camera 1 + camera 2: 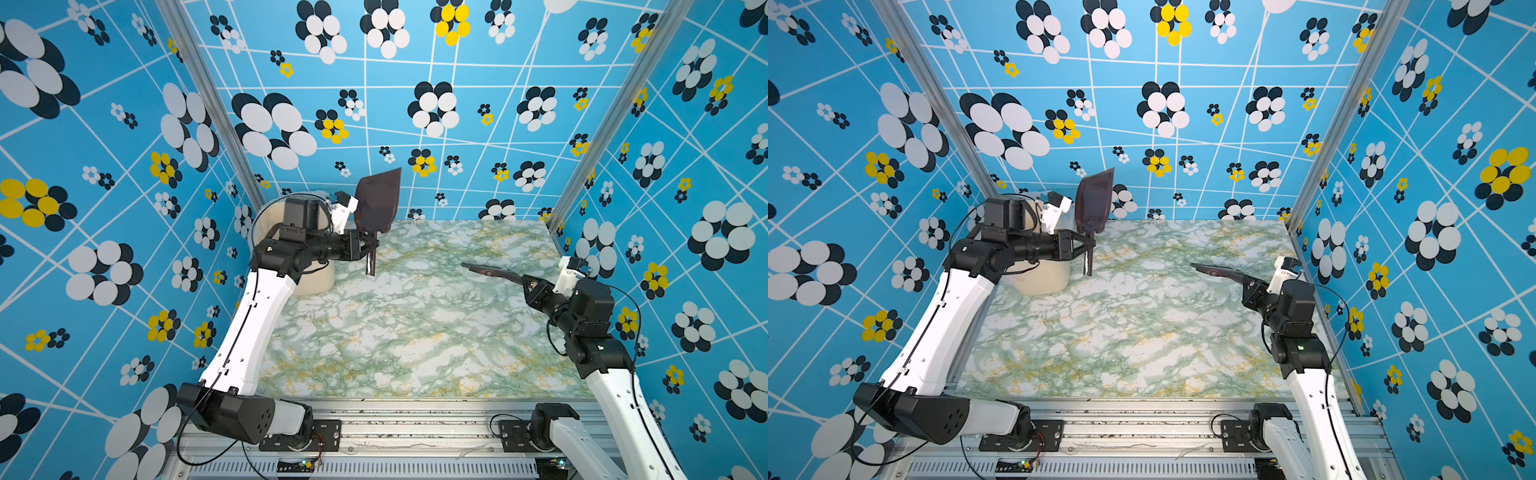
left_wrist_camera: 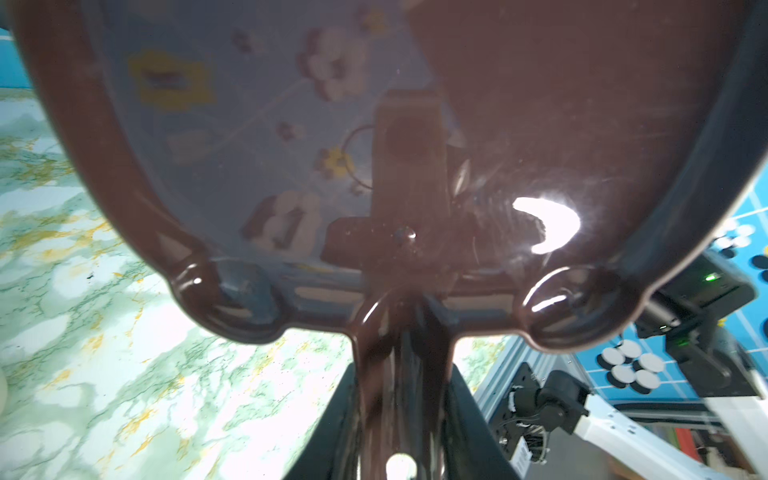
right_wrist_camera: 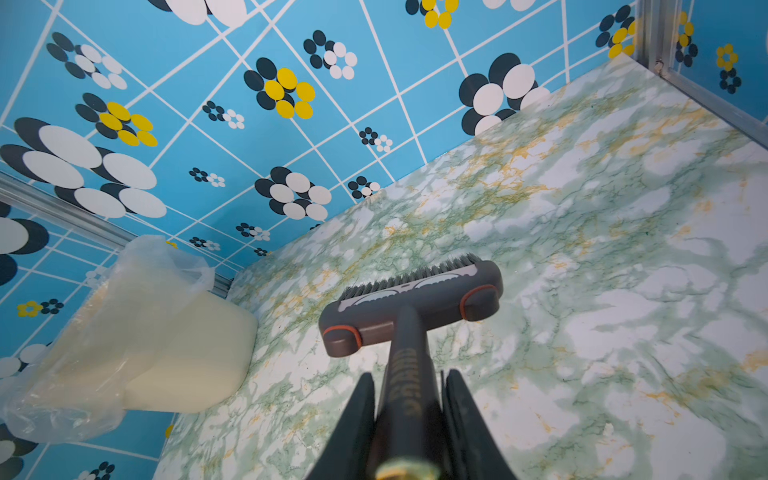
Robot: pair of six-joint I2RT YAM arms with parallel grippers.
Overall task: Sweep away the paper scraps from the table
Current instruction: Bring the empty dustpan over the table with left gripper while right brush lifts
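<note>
Right gripper (image 3: 409, 386) pinches a grey bristled brush (image 3: 411, 303); left gripper (image 2: 403, 374) pinches a glossy translucent-brown dustpan (image 2: 540, 104), upright over marble-veined table (image 1: 415, 324).

Gold lettering along brush handle (image 3: 404, 382), blurred, possibly a brand name; nothing else legible.

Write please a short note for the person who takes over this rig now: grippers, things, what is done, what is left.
Left gripper: shut on the handle of the dustpan, pan held upright beside the bin.
Right gripper: shut on the brush handle, brush over the table.
Done: no paper scraps show on the table.
To do: probably only setting the tools down; the bin's inside is hidden.
</note>
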